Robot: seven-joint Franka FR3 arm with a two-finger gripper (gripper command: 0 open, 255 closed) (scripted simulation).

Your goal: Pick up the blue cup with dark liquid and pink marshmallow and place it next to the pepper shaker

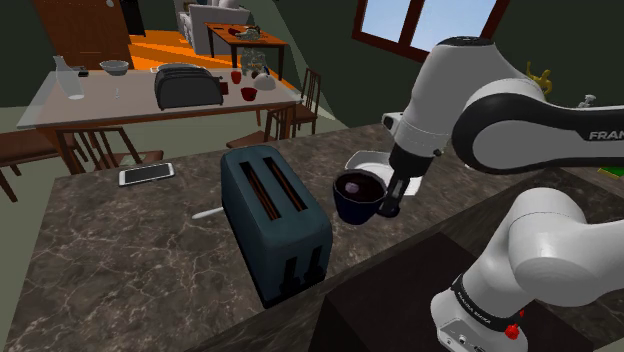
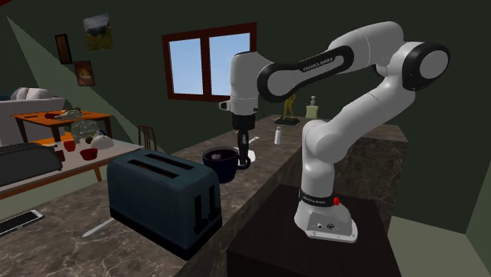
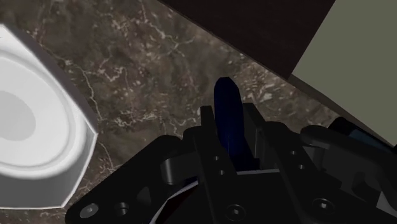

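The gripper [image 3: 230, 121] is closed on the handle of the dark blue cup [image 1: 357, 196], located near the counter [image 1: 120, 250] edge by the stand [image 1: 400, 300], beside the toaster [image 1: 276, 222] and just in front of the white dish [image 1: 366, 160]. Whether its base is clear of the counter cannot be told. Step in hand: grasp made, transport pending. Next move: lift, keep the cup level, carry it past the dish to the small white shaker [image 2: 278, 135] farther along, and set it down just beside.
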